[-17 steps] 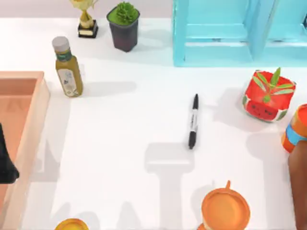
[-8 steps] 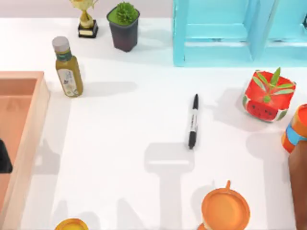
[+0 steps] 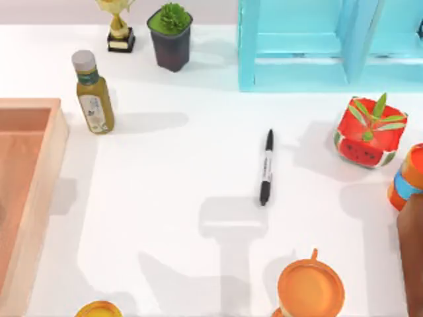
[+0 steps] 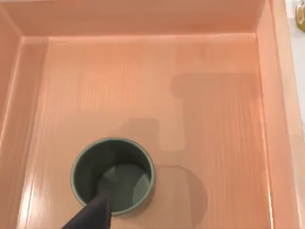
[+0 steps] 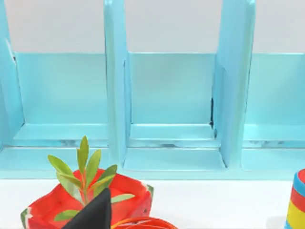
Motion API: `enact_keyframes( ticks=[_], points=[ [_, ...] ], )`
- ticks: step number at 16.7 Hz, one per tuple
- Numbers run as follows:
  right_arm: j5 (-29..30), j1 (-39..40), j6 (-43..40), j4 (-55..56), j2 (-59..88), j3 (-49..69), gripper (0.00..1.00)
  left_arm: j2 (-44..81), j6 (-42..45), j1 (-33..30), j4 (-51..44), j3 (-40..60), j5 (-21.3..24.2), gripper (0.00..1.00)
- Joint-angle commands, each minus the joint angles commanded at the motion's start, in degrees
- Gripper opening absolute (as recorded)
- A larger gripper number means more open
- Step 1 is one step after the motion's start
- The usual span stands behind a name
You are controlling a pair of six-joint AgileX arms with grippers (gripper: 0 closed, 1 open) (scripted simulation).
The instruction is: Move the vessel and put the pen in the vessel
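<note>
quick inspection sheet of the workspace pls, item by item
surface: white table, shadowed near the front
job's things: grey-green vessel upright in the peach wooden tray; pen flat mid-table
clutter: olive bottle, potted plant, trophy, watermelon planter, orange cup, striped can
grippers: left finger at the vessel's rim; right finger near the planter
cables: nothing seen
surroundings: turquoise shelf at the back

the orange cup [image 3: 310, 288] and wooden tray [image 3: 26, 198] (top view) are cut off by edges.
</note>
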Motion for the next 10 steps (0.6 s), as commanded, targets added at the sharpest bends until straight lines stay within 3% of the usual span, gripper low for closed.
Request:
enact_keyframes(
  ticks=[10],
  points=[
    [0.0, 0.0, 0.0, 0.0, 0.0, 0.0, 1.0, 40.2, 5.1, 4.69, -29.3, 33.61, -0.16, 1.0]
  ],
)
